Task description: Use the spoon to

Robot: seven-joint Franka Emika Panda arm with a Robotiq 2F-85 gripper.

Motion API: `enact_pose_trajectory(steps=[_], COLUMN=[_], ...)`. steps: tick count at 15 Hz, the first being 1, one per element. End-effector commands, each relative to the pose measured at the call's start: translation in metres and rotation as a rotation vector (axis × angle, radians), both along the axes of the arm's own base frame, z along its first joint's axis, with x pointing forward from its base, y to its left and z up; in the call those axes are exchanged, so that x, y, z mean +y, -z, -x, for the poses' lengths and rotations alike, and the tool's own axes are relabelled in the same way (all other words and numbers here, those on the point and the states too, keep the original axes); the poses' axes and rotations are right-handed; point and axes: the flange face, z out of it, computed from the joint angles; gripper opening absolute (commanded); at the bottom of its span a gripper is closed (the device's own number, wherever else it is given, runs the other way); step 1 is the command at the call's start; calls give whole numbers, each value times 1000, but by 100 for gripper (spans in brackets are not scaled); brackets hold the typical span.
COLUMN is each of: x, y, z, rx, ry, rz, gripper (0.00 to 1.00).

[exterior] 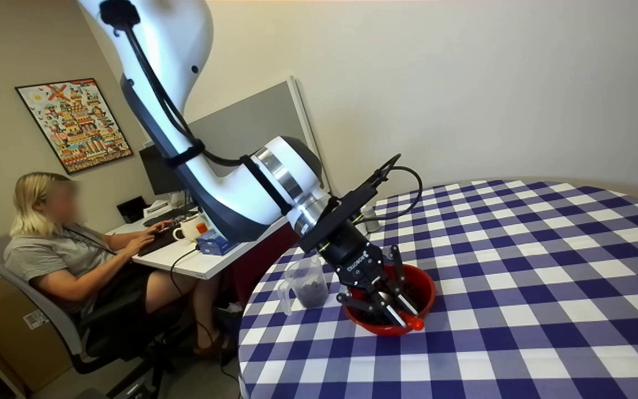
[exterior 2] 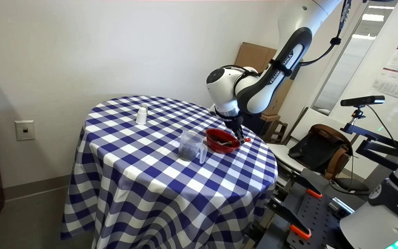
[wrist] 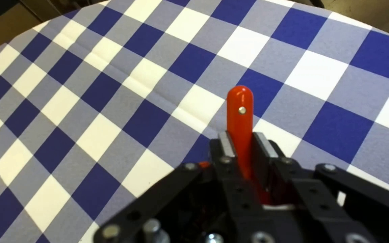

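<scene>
The spoon's red handle end (exterior: 417, 323) sticks out over the rim of a red bowl (exterior: 431, 285). My gripper (exterior: 403, 315) is shut on the handle, with a finger on each side of it, at the bowl's rim. In the wrist view the handle (wrist: 240, 104) runs between the fingertips (wrist: 241, 138) and points away from me. In an exterior view the spoon's silver part (exterior 2: 227, 143) lies inside the red bowl (exterior 2: 219, 149), among dark contents. The spoon's metal bowl is partly hidden there, and hidden in the wrist view by the gripper.
A clear plastic measuring jug (exterior 2: 189, 147) with dark contents stands close beside the red bowl; it also shows here (exterior: 309, 285). White shakers (exterior 2: 142, 116) stand farther off on the checkered table (exterior 2: 157, 166). A person (exterior: 64, 249) sits at a desk.
</scene>
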Motion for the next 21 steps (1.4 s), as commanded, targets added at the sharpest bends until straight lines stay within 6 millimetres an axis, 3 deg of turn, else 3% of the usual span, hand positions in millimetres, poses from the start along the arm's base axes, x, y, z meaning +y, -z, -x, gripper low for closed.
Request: enact_pose_trajectory(steps=[1,21], x=[-6,-39], y=[-6,-24], z=[-3,-17], rx=[7,12], ry=[34,278], rz=[-60,-242], gripper=[7,7])
